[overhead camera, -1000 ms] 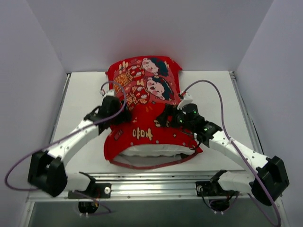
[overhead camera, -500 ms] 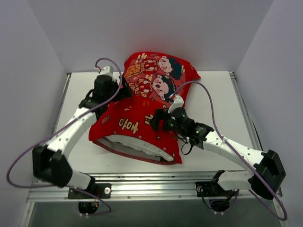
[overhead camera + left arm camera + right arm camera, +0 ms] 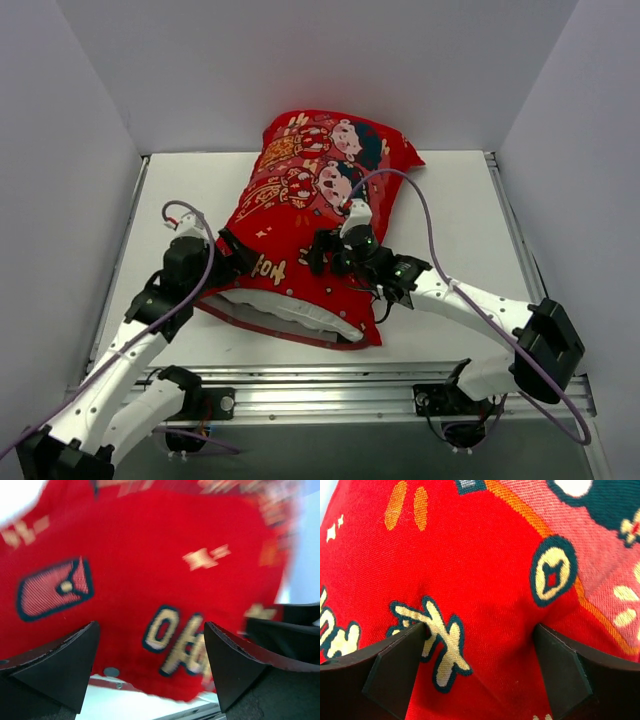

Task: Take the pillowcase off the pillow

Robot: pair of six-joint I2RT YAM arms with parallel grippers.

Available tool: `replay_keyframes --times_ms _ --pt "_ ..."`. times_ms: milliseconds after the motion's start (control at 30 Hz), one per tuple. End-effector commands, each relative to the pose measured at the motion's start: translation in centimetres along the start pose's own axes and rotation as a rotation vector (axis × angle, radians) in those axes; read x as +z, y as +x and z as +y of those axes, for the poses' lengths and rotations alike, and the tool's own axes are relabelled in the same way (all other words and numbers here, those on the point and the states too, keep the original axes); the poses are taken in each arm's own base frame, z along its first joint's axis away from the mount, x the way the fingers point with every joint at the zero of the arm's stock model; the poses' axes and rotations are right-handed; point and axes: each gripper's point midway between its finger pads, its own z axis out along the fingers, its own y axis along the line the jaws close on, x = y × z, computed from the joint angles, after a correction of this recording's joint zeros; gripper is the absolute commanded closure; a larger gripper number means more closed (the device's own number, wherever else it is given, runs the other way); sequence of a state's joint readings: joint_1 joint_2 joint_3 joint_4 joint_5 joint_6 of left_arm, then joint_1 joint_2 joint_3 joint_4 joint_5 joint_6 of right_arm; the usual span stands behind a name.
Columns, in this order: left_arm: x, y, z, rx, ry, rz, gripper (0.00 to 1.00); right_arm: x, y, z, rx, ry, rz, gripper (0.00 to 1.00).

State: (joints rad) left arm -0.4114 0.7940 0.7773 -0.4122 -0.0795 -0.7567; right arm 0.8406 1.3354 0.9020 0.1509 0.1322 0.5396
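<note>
The red pillowcase (image 3: 310, 200), printed with two cartoon children and gold characters, lies slanted across the table with the pillow inside. The white pillow (image 3: 285, 312) shows only at the case's open near edge. My left gripper (image 3: 230, 256) is at the case's near-left side. In the left wrist view it (image 3: 150, 672) is open, with the red fabric (image 3: 150, 570) just ahead of the fingertips and nothing between them. My right gripper (image 3: 323, 255) rests on top of the case near its middle. In the right wrist view it (image 3: 480, 655) is open and pressed into the red fabric (image 3: 485, 570), which bulges between the fingers.
White walls close in the table (image 3: 170, 190) at the back and both sides. An aluminium rail (image 3: 320, 385) runs along the near edge by the arm bases. Purple cables loop over both arms, one arching above the pillowcase's right side (image 3: 425, 205).
My left gripper is still open and has risen a little and turned, now at the near-left side of the case. The case has swung slightly. The right gripper stays on top, shifted a little left.
</note>
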Motion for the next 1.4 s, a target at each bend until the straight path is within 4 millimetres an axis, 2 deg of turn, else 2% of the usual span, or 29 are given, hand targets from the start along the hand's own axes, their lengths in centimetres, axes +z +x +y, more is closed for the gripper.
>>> replay_keyframes --times_ms 0,33,100,133,167,200,233,267,300,333,367,400,500,567,600,667,700,767,800,867,900,967,1033,1067,1100,1200,1300,1333,1367 --pt "2.1 2.9 1.7 -0.049 -0.056 0.09 0.06 0.8 -0.7 3.5 -0.019 -0.091 -0.01 0.17" --pt "3.5 2.8 1.8 -0.042 -0.066 0.084 0.06 0.8 -0.5 4.2 -0.028 -0.105 -0.007 0.17" --pt "5.0 1.5 1.5 0.006 -0.068 0.051 0.06 1.1 -0.4 4.8 -0.037 -0.112 -0.005 0.17" --pt "6.8 0.8 1.6 0.018 -0.081 0.037 0.06 1.2 -0.2 5.0 -0.038 -0.117 -0.001 0.17" --pt "7.6 -1.2 0.3 0.031 -0.062 -0.003 0.06 1.4 0.3 5.4 -0.042 -0.123 0.008 0.17" --pt "8.4 -2.2 -0.3 0.058 -0.049 -0.016 0.06 1.4 0.4 5.6 -0.041 -0.126 0.01 0.17" --pt "10.5 -2.5 -0.5 0.066 -0.048 -0.004 0.06 1.5 0.8 5.8 -0.032 -0.13 0.018 0.17" --pt "11.2 -2.8 -1.8 0.073 0.002 0.014 0.06 1.6 1.3 6.1 -0.029 -0.138 0.024 0.17" --pt "11.7 -4.9 -4.1 0.091 0.052 -0.018 0.06 1.7 1.7 6.2 -0.025 -0.139 0.03 0.17" --pt "13.1 -4.7 -4.8 0.1 0.078 0.01 0.06 1.8 2.1 6.3 -0.017 -0.135 0.035 0.17" --pt "13.4 -5.4 -5.7 0.109 0.103 0.009 0.06 1.9 2.4 6.5 -0.017 -0.135 0.041 0.17" --pt "13.3 -7.1 -7.4 0.132 0.14 -0.024 0.06 1.8 2.4 6.6 -0.019 -0.135 0.043 0.17" --pt "12.5 -9.0 -8.6 0.153 0.164 -0.082 0.06 1.4 1.4 7.0 -0.047 -0.125 0.027 0.17" --pt "10.4 -10.1 -9.4 0.158 0.189 -0.123 0.06 0.8 0.1 6.9 -0.076 -0.103 -0.002 0.16" --pt "8.7 -10.4 -9.5 0.152 0.194 -0.144 0.06 0.6 -0.3 6.8 -0.086 -0.095 -0.01 0.16" --pt "6.8 -10.5 -9.2 0.144 0.191 -0.161 0.06 0.0 -1.7 6.6 -0.1 -0.075 -0.044 0.16" --pt "4.5 -10.6 -8.9 0.133 0.183 -0.174 0.06 -0.2 -2.1 6.7 -0.114 -0.071 -0.052 0.16" --pt "2.8 -9.6 -7.1 0.109 0.13 -0.165 0.06 -0.5 -2.6 6.8 -0.122 -0.067 -0.061 0.16" --pt "0.7 -9.1 -6.4 0.074 0.113 -0.163 0.06 -0.6 -3.0 7.0 -0.126 -0.071 -0.065 0.16" --pt "-0.5 -7.2 -4.5 0.057 0.076 -0.126 0.06 -0.7 -3.0 7.0 -0.134 -0.067 -0.054 0.16" --pt "-2.3 -6.1 -3.7 0.037 0.064 -0.105 0.06 -0.9 -3.2 7.2 -0.139 -0.074 -0.057 0.16" --pt "-3.2 -3.5 -2.4 0.012 0.057 -0.038 0.06 -1.7 -3.8 7.2 -0.141 -0.073 -0.073 0.16" --pt "-5.1 -1.2 -2.3 -0.047 0.107 0.024 0.06 -2.4 -4.8 6.5 -0.146 -0.046 -0.1 0.16" --pt "-4.9 0.7 -1.3 -0.087 0.097 0.071 0.06 -2.6 -5.0 6.2 -0.148 -0.036 -0.107 0.16" --pt "-5.8 1.6 -0.9 -0.107 0.105 0.089 0.06 -2.8 -5.5 5.8 -0.159 -0.019 -0.118 0.16" --pt "-6.3 4.7 0.6 -0.179 0.097 0.161 0.06 -3.1 -5.8 4.4 -0.183 0.039 -0.108 0.16" --pt "-5.8 6.2 1.4 -0.216 0.101 0.181 0.06 -2.8 -7.3 0.6 -0.142 0.151 -0.12 0.16" --pt "-5.5 6.2 1.5 -0.218 0.101 0.174 0.06 -2.7 -7.6 0.0 -0.102 0.142 -0.109 0.16" --pt "-5.1 5.7 1.1 -0.218 0.119 0.153 0.06 -2.4 -8.7 -2.1 -0.057 0.173 -0.121 0.15"
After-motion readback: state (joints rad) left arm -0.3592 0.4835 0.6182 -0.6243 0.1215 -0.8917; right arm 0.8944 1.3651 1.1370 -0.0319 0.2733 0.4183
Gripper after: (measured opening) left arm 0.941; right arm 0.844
